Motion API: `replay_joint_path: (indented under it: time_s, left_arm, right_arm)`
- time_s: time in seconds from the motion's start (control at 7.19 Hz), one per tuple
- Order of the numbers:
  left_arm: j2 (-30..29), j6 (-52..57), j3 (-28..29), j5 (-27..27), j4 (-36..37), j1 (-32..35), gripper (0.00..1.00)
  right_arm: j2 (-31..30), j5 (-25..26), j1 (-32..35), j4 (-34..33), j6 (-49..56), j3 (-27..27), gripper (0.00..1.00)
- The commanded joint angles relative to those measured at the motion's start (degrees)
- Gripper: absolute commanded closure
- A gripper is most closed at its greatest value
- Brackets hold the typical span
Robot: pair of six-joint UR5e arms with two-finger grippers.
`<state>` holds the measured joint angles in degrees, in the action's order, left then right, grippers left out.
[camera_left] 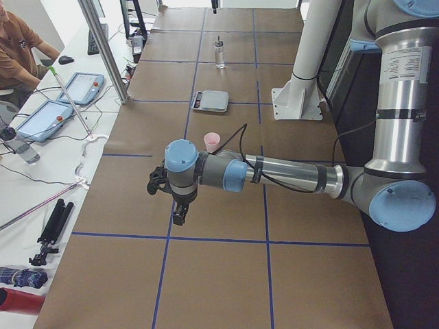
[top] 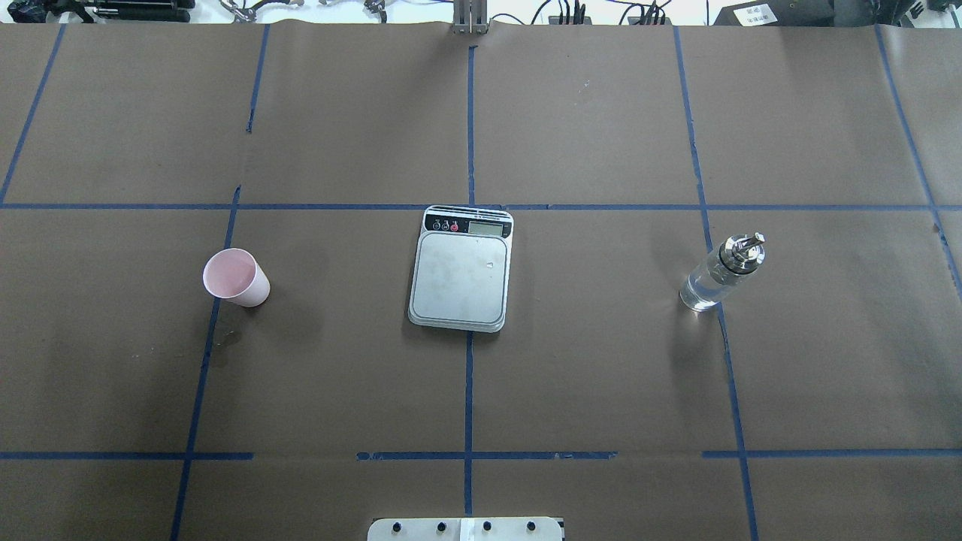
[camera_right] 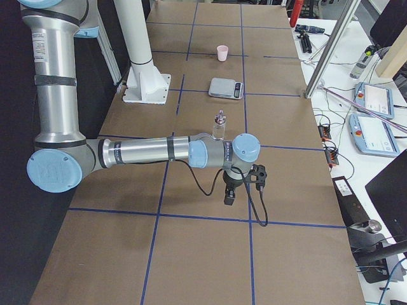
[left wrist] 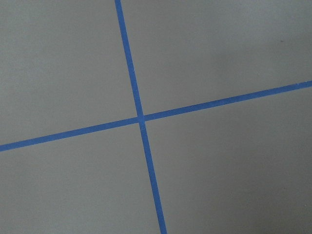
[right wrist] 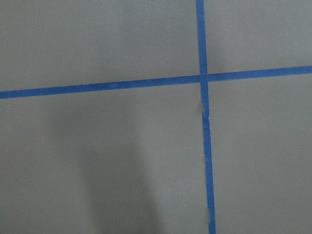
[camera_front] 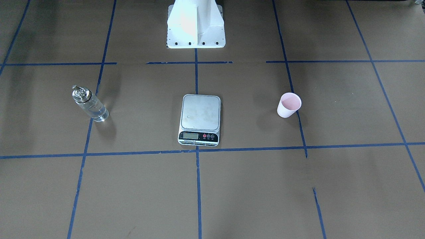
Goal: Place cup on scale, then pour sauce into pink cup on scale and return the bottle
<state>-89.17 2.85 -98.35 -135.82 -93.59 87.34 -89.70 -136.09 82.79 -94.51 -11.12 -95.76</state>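
Brown paper is covering the counter (top: 601, 376), which is gridded with blue tape (top: 469, 391). The scale (top: 461, 270) is lying flat at the centre with its platform bare. The cup (top: 237, 278) is standing upright, mouth up, well to the left of the scale and apart from it. The bottle (top: 720, 274) is standing upright well to the right, capped, with the clear sauce (top: 699, 293) sitting in its lower part. The left pincer (camera_left: 177, 211) is hanging fingers-down over bare counter out at the left end; the cup is lying to its right, between it and the scale, with its long axis vertical. The right pincer (camera_right: 229, 196) is hanging likewise out at the right end, with the bottle between it and the scale. Neither pincer is holding anything, and both are standing wide open. Judgement: no step is yet done; the left arm is the nearer one for the cup.
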Motion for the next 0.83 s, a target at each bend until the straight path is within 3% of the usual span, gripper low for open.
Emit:
replay_joint_path:
  time_s: [0.0, 0.14, 0.28, 0.56, 0.69]
  left_arm:
    - [-0.5, 0.2, -0.5, -0.9, -1.1, -0.2, 0.00]
    - [-0.4, 0.2, -1.1, -3.0, -4.5, -1.6, 0.00]
    - [-0.6, -6.8, -1.9, -8.9, -6.8, -6.3, 0.00]
    - [-1.4, -31.3, -11.0, -6.0, -12.1, -20.2, 0.00]
    - [-3.8, -40.4, -11.7, -3.5, -14.0, -27.6, 0.00]
  right_arm:
    - [0.0, -0.4, -0.2, 0.6, 0.0, -0.5, 0.00]
    - [-0.1, -1.7, -0.9, 4.4, -0.1, -0.1, 0.00]
    - [-0.5, -4.2, -1.8, 5.6, -0.6, -0.2, 0.00]
    - [-0.4, -5.2, -4.8, 11.8, -1.8, -0.3, 0.00]
    - [-0.1, -5.2, -5.5, 14.3, -4.9, -0.5, 0.00]
